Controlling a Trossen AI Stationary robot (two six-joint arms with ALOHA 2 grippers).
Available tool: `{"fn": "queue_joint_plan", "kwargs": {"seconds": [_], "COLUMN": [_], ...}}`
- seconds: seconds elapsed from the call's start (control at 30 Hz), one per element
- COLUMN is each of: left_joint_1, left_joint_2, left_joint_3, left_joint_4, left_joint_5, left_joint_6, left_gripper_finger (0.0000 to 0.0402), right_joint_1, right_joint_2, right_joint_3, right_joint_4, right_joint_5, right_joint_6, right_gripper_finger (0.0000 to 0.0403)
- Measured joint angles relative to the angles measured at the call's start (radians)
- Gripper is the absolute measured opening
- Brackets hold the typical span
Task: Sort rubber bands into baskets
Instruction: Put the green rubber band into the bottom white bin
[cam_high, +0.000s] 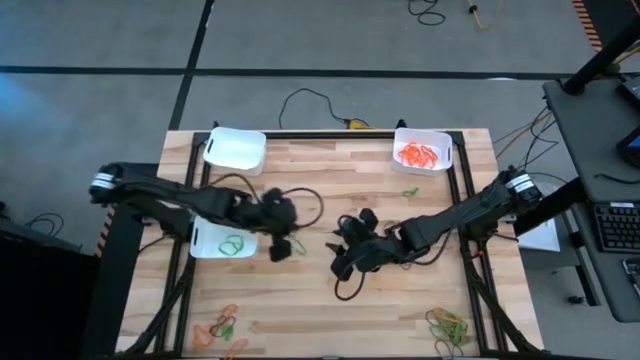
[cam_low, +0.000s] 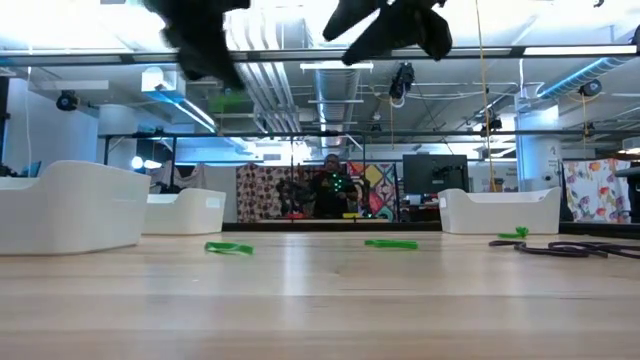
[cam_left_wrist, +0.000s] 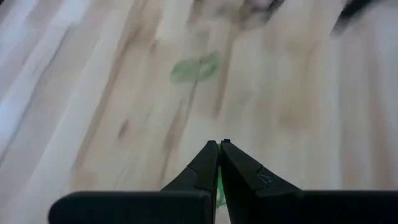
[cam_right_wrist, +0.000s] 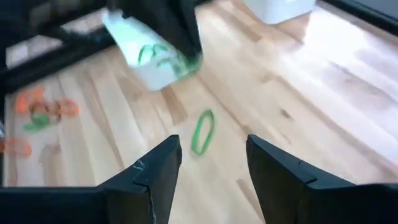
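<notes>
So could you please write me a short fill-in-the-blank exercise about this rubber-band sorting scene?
1. The white plastic basket at the table's far right corner holds ____ rubber bands.
2. The left gripper's fingers are ____ on a thin green rubber band.
3. The right gripper's fingers stand ____.

Missing words: orange; shut; open

High view: looks straight down from well above, taking in the whole wooden surface (cam_high: 330, 190) and both arms. Low view: sits at surface height, faces level across the boards into the room behind, white baskets (cam_low: 70, 205) close by; it shares the planks and baskets with the high view. Each wrist view looks forward past its own end effector, close over the boards; the right wrist view shares the green-band basket (cam_right_wrist: 152, 59) with the high view.
</notes>
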Motion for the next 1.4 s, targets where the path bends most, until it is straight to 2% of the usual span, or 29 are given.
{"fn": "queue_joint_plan", "kwargs": {"seconds": [0.23, 0.4, 0.53, 0.7, 0.87, 1.03, 1.23, 1.4], "left_joint_1": [-0.003, -0.003, -0.007, -0.022, -0.037, -0.036, -0.036, -0.036], "left_joint_2": [-0.185, -0.3, -0.375, -0.42, -0.416, -0.413, -0.438, -0.449], "left_joint_3": [-0.024, -0.133, -0.286, -0.459, -0.551, -0.57, -0.568, -0.476], "left_joint_4": [-0.358, -0.512, -0.486, -0.361, -0.289, -0.278, -0.279, -0.361], "left_joint_5": [-0.031, -0.035, -0.018, 0.081, 0.134, 0.134, 0.127, 0.158], "left_joint_6": [-0.139, -0.271, -0.368, -0.448, -0.492, -0.471, -0.382, -0.399], "left_gripper_finger": [0.0, 0.0, 0.0, 0.0, 0.0, 0.0024, 0.0085, 0.0144], "right_joint_1": [-0.003, -0.003, -0.003, 0.003, 0.01, 0.013, 0.013, 0.016], "right_joint_2": [-0.006, -0.009, -0.008, -0.008, -0.008, -0.008, -0.008, -0.008], "right_joint_3": [0.003, 0.003, 0.003, 0.003, 0.003, 0.005, 0.013, 0.015], "right_joint_4": [0.009, 0.025, 0.026, 0.027, 0.027, 0.029, 0.032, 0.034], "right_joint_5": [0.013, 0.018, 0.018, 0.015, 0.005, 0.003, 0.006, 0.006], "right_joint_6": [0.0, 0.002, 0.056, 0.122, 0.202, 0.279, 0.339, 0.359], "right_gripper_finger": [0.0178, 0.0178, 0.0178, 0.0178, 0.0178, 0.0178, 0.0178, 0.0178]}}
